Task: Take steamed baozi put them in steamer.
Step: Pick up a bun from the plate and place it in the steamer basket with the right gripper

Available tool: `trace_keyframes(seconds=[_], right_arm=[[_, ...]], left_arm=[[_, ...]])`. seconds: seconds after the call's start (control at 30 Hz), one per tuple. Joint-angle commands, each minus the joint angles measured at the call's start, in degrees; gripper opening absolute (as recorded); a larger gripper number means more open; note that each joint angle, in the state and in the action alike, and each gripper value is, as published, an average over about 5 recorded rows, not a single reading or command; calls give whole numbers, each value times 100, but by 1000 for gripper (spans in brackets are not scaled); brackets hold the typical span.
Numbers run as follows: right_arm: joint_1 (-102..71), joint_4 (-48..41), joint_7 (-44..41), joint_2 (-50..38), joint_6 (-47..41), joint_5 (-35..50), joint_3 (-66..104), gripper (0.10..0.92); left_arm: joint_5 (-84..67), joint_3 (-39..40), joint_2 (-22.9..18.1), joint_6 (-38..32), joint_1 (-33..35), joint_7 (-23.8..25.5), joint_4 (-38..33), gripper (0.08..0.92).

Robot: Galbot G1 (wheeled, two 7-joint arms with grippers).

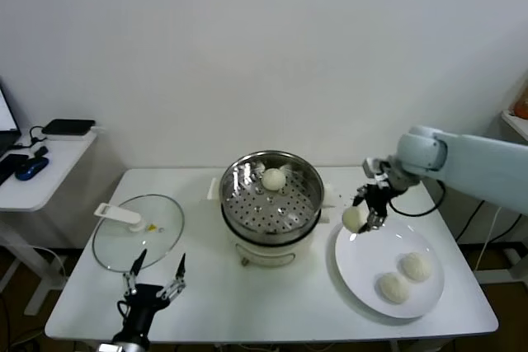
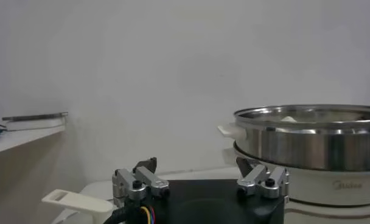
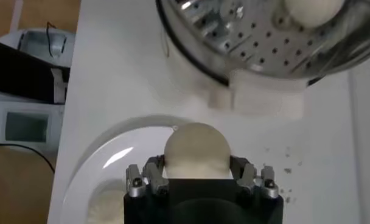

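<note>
A steamed baozi (image 3: 197, 150) sits clamped in the right gripper (image 1: 368, 213) above the plate (image 1: 363, 274), beside the "Midea"-marked steamer (image 2: 331, 143); the left gripper (image 1: 154, 279) idles, fingers spread.

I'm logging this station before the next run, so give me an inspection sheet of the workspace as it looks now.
Surface: white table, a few crumbs near the cooker in the right wrist view.
Job's things: one baozi in steamer; one held baozi; two baozi on plate; steamer on its white cooker base.
Clutter: glass lid with white handle, lying flat on the table's left side.
Grippers: right gripper shut on the held baozi over the edge of the white plate; left gripper open, idle near the lid.
Cables: black cables by the side desk.
Surroundings: plain white wall; devices on the side desk.
</note>
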Motion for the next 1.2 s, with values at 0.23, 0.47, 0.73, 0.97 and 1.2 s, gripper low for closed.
trace_keyframes(seconds=[0.23,0.47,0.73,0.97,1.2], right_arm=[[1534,-484,-154,1679,53,1499,-369,696],[807,-1348,-105,2845,-35,1357,184,696],[-27,-2297,-64,3637,-102,999,600,697],[-634,-2556,23,3773,-183,668,812,696],[-1060,-2604,87,3803,-239,415,924,696]], left_arm=[[38,47,21,-36,-37,3,2,823],[87,63,59,-76,-60,-13,-17,823],[71,17,76,-79,-55,-16,-24,823],[40,-35,93,-78,-56,-20,-20,823],[33,-36,86,-81,-50,-26,-1,823]])
